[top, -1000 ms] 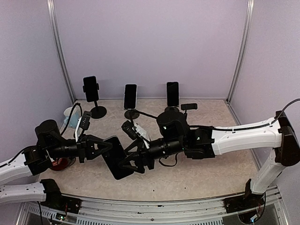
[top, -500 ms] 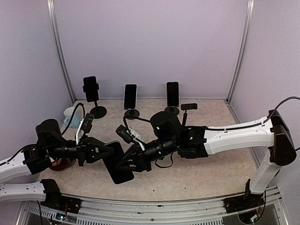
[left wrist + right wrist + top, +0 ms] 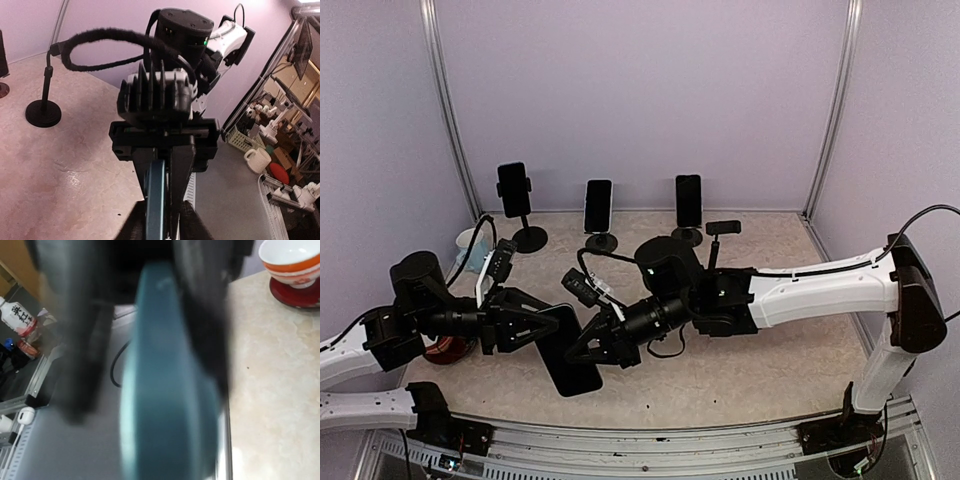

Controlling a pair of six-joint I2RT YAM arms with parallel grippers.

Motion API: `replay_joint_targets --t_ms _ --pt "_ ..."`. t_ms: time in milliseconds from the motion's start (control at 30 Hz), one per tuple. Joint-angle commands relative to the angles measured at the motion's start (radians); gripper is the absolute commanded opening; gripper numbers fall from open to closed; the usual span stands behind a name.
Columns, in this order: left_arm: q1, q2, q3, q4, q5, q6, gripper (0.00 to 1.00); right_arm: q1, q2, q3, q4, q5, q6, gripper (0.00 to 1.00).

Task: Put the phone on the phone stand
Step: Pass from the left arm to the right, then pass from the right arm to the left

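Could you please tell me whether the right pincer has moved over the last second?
Yes. In the top view the right pincer, on the phone, has slid left: its wrist now sits nearer beneath the middle phone stand.

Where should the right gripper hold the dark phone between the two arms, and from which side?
Pinch the phone across its two flat faces, near the middle, coming at its thin long edge. Both wrist views look straight at that edge, so the faces seem well placed for a pinch. The left gripper is at the upper end, so stay below it.
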Motion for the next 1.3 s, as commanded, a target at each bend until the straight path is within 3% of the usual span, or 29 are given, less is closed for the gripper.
replay_joint_targets --t_ms 0,100,233,733,933,1267 --pt "-0.005 -0.014 0.048 0.036 -0.027 0.009 0.51 0.000 0.010 0.034 0.001 0.019 0.003 0.00" --pt "-0.005 -0.025 0.050 0.034 -0.041 0.008 0.75 0.000 -0.011 0.034 -0.003 0.043 -0.010 0.00" --pt "-0.005 -0.048 0.053 0.032 -0.072 0.005 0.98 0.000 -0.043 0.023 -0.006 0.087 -0.026 0.00" --pt "-0.005 -0.054 -0.013 0.071 -0.084 -0.036 0.98 -0.006 -0.200 -0.117 0.199 0.217 -0.030 0.00" --pt "-0.014 -0.017 -0.035 0.121 -0.055 -0.053 0.92 -0.006 -0.212 -0.196 0.416 0.217 0.019 0.00" --pt "-0.066 0.038 -0.070 0.188 -0.071 -0.066 0.82 -0.006 -0.153 -0.193 0.582 0.222 0.075 0.00"
